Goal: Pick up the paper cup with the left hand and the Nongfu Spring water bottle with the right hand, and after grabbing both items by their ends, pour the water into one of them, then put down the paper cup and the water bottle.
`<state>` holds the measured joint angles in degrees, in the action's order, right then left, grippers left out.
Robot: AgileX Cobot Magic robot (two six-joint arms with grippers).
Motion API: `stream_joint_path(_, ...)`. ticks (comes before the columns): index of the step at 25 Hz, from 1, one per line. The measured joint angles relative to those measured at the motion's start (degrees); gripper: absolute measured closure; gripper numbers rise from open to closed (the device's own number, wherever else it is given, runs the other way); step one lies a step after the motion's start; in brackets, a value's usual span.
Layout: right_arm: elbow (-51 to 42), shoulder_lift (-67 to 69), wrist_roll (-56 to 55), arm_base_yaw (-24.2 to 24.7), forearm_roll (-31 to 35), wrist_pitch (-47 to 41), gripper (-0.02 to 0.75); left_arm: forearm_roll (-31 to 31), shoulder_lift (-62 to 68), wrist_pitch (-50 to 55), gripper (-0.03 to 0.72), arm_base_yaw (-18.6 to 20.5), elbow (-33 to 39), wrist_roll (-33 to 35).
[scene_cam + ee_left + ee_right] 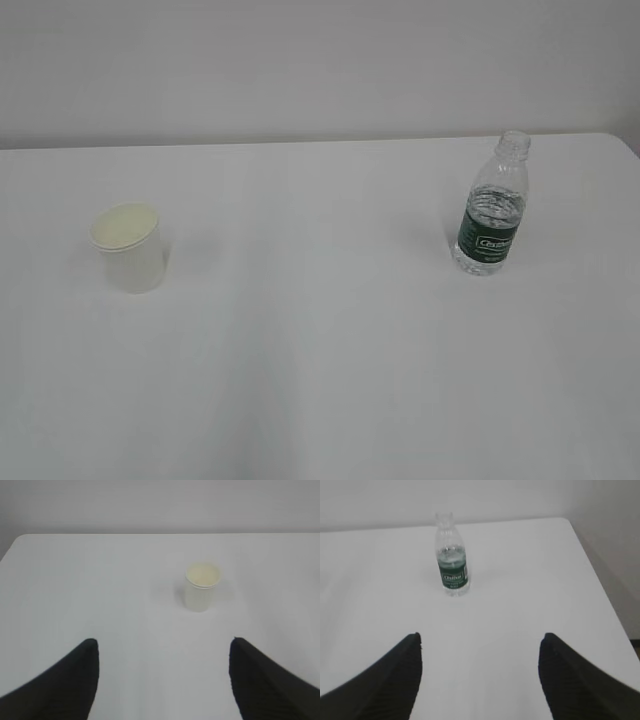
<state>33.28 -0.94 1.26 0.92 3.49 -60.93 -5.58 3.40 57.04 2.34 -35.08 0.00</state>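
The paper cup [128, 248] stands upright on the left part of the white table [320, 380], its rolled rim up and its mouth open. The C'estbon water bottle [491, 205] stands upright on the right part, capless, with its dark green label band facing the exterior camera; the water [494, 205] fills it to a line above the label. Cup and bottle are well apart, with bare tabletop between them. Nothing else lies on the table around either one, and nothing stands between each item and the gripper that faces it.

In the left wrist view the left hand [164, 680] hovers short of the cup [202, 587], its two black fingers [70, 677] spread wide and holding nothing; the cup sits ahead of the gap, a little to the right of its middle. In the right wrist view the right hand [480, 677] likewise has its fingers [395, 675] wide apart and empty; the bottle [452, 555] stands farther off, ahead and to the left of the gap's middle.

The table's far edge meets a plain pale wall [320, 60] behind both items. The bottle is nearer that far edge than the cup, and the table's rounded right corner lies just beyond it. In the left wrist view the rounded far-left corner shows, well clear of the cup. Open white surface runs on every side of both items, widest toward the near edge
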Motion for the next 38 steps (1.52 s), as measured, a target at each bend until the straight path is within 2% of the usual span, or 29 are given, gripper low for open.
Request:
stream_joint_path(11,3.3,5.9,0.0,0.0,3.3,9.8,0.186,-0.3,12.8,-9.7,0.101,-0.5,-7.0,0.0)
stream_joint_path(16,3.3,8.9,0.0,0.0,4.5,14.3,0.186,-0.3,16.9,-13.7,0.101,-2.4,-7.1,0.0)
stream_joint_path(25,3.3,10.7,0.1,0.0,4.8,23.8,0.186,-0.3,21.0,-23.2,0.101,-2.6,-7.1,0.0)
stream_joint_path(31,3.3,18.5,0.1,0.0,4.9,30.9,0.186,-0.3,24.7,-26.7,0.101,-2.6,-7.1,0.0)
stream_joint_path(38,3.3,27.5,0.1,0.0,5.3,43.6,0.186,-0.3,28.9,-33.2,0.101,-2.6,-7.1,0.0)
